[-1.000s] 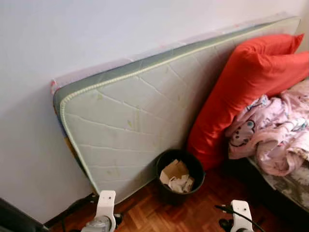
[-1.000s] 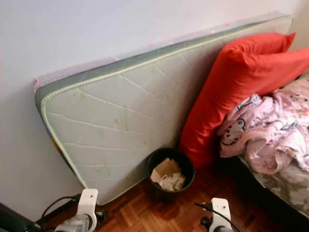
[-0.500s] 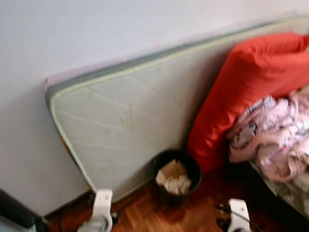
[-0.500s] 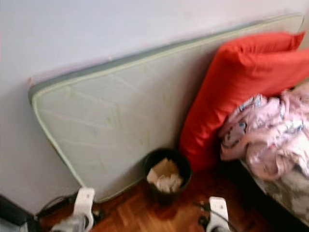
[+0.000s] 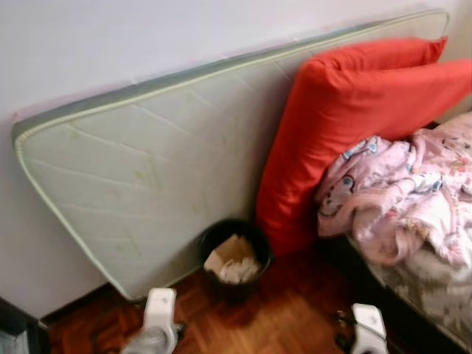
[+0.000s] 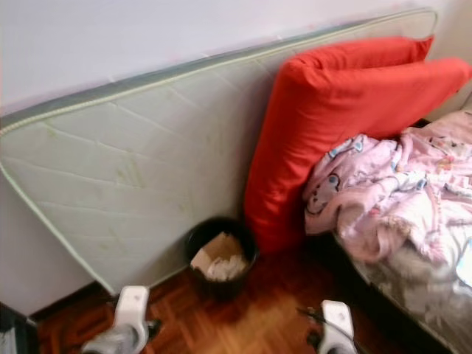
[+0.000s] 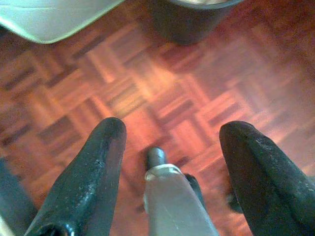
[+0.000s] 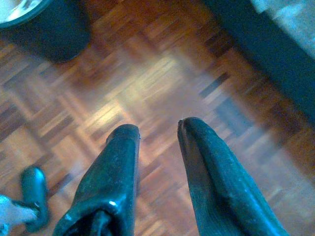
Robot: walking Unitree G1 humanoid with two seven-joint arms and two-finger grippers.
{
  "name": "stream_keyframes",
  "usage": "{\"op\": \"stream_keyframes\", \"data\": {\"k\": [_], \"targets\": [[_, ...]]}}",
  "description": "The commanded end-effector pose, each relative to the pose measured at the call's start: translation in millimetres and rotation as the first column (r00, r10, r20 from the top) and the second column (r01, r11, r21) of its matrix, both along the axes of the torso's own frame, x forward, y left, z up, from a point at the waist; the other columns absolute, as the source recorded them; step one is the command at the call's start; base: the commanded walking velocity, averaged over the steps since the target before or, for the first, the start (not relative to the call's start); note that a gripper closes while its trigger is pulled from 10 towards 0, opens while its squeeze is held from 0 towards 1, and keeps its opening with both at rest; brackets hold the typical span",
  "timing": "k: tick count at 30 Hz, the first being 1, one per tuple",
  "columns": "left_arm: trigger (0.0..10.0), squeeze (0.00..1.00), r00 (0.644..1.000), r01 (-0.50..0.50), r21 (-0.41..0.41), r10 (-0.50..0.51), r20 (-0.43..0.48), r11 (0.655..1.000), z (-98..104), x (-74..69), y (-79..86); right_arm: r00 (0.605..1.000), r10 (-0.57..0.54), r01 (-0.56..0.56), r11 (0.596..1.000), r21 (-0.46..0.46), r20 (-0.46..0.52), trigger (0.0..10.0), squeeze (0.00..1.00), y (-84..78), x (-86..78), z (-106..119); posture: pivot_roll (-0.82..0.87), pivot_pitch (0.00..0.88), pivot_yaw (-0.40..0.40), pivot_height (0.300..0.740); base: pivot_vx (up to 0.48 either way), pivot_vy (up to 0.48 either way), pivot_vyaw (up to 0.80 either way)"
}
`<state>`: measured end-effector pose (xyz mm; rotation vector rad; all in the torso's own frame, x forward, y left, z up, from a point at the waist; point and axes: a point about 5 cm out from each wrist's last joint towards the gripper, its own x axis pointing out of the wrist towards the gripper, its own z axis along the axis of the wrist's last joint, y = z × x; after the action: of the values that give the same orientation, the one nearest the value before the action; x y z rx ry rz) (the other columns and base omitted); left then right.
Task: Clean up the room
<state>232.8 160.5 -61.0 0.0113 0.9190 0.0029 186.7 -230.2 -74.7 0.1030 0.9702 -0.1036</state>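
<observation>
A black bin holding crumpled paper stood upright on the wood floor, touching the pale mattress that leaned lengthwise on the wall. Red pillows stood just beside it, a pink blanket heaped on the bed. The left gripper hung wide open over the floor; the right gripper was slightly parted, empty.

Head views evenly lit by soft daylight, slightly soft throughout from motion blur. Wrist views dimmer, with pale glare on the parquet floor at frame centre. Lower-right corners fall into shadow.
</observation>
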Motion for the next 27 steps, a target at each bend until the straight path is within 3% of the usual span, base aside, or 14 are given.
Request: {"op": "stream_keyframes", "data": {"k": [1,12,27], "targets": [[10.0,0.0,1.0,-0.017,0.033,0.018,-0.004,0.999,-0.3,-2.0,13.3,1.0,0.003,-0.003,1.0,0.021,0.014,10.0,0.0,7.9,5.6,1.0,0.05,0.001,-0.026,0.74,0.0,0.0,0.0],[10.0,0.0,1.0,-0.022,0.032,0.022,-0.004,0.999,-0.2,-1.9,13.5,1.0,0.004,-0.005,1.0,0.022,0.008,10.0,0.0,8.0,5.4,0.8,0.05,0.001,-0.025,0.74,0.0,0.0,0.0],[10.0,0.0,1.0,-0.025,0.027,0.025,-0.005,0.999,-0.4,-2.2,13.5,1.0,0.022,-0.022,1.0,0.02,-0.002,10.0,0.0,8.3,5.0,0.4,0.05,0.0,-0.024,0.74,0.0,0.0,-0.79]]}}
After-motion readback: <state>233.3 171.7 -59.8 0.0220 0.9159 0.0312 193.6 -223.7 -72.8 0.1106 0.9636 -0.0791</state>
